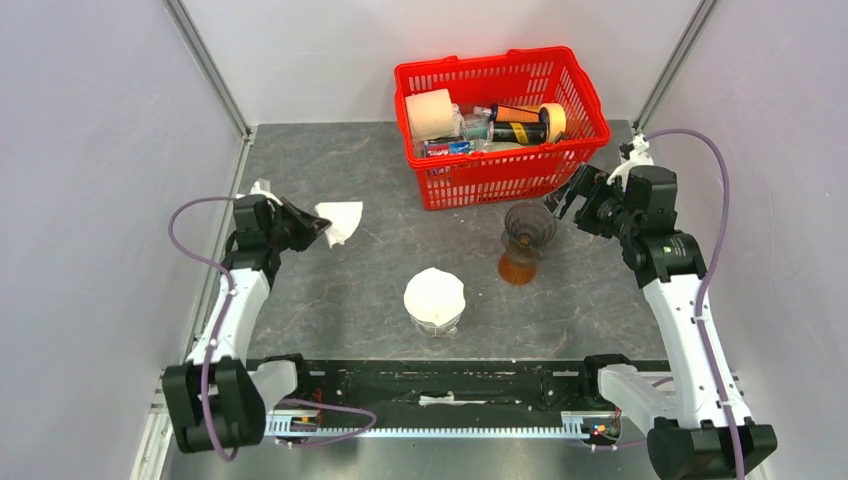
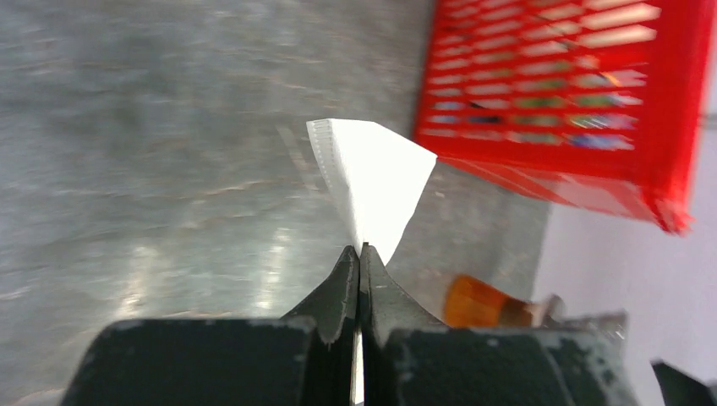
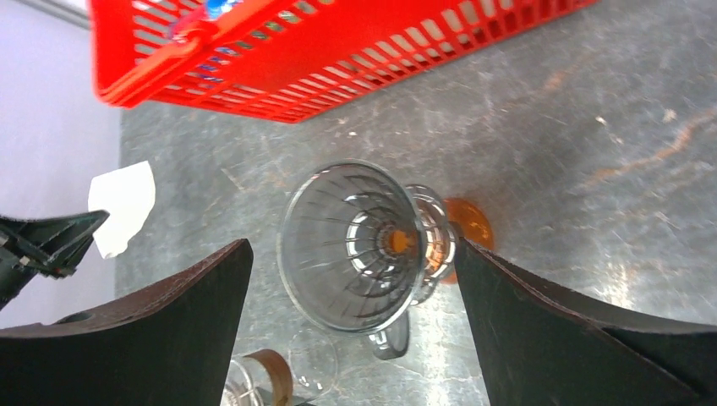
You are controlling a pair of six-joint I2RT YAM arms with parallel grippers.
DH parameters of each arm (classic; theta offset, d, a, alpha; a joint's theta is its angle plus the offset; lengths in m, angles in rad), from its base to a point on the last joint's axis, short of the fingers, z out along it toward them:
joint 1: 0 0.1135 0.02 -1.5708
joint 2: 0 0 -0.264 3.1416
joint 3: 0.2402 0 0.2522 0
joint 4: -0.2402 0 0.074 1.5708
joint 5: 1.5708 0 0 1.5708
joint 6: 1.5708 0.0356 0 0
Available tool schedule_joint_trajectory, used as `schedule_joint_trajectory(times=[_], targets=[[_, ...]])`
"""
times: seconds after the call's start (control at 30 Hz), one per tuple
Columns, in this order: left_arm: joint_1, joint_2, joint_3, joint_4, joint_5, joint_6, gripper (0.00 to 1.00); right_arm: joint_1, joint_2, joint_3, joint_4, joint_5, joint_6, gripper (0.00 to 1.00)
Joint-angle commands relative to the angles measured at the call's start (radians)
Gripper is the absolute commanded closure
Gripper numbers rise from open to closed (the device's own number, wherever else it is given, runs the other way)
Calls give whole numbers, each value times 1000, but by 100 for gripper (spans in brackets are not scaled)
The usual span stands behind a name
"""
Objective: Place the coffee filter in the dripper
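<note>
My left gripper [image 1: 318, 224] is shut on the corner of a white folded coffee filter [image 1: 342, 220] and holds it above the left side of the table. In the left wrist view the filter [image 2: 372, 182] fans out from the closed gripper [image 2: 361, 249]. The dripper [image 1: 530, 225], a ribbed glass cone with a handle, stands on a glass vessel with an orange base [image 1: 517, 268] right of centre. My right gripper [image 1: 560, 203] is open and empty just right of the dripper. In the right wrist view the dripper [image 3: 325, 271] sits between the spread fingers of the gripper [image 3: 353, 245], untouched.
A red basket [image 1: 500, 180] with bottles and a roll stands at the back, close behind the dripper. A clear glass holding a stack of white filters [image 1: 434, 298] stands near the front centre. Grey walls close in on both sides.
</note>
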Motion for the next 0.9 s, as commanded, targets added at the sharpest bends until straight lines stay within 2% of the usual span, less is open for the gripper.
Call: schedule_joint_trajectory(times=[0.0,0.13,0.27,0.4,0.57,0.77,0.87], targets=[[-88,-102,81,76,134,-92,98,-2,-34,-3,113,-171,-14,3],[-191,-141,97,233,260,-198,98,15,-30,-10,212,-379,23,3],[-292,-160,102,358,300,-276,98,84,-35,-29,318,-474,42,3],[-376,-188,105,378,270,-304,98,153,-69,-89,467,-477,80,3],[-440,-224,67,445,178,-406,98,226,-72,-198,688,-448,166,3],[-502,-222,63,482,118,-459,98,336,-28,-241,815,-321,197,3],[-523,-212,72,488,110,-463,98,396,13,-226,857,-307,192,3]])
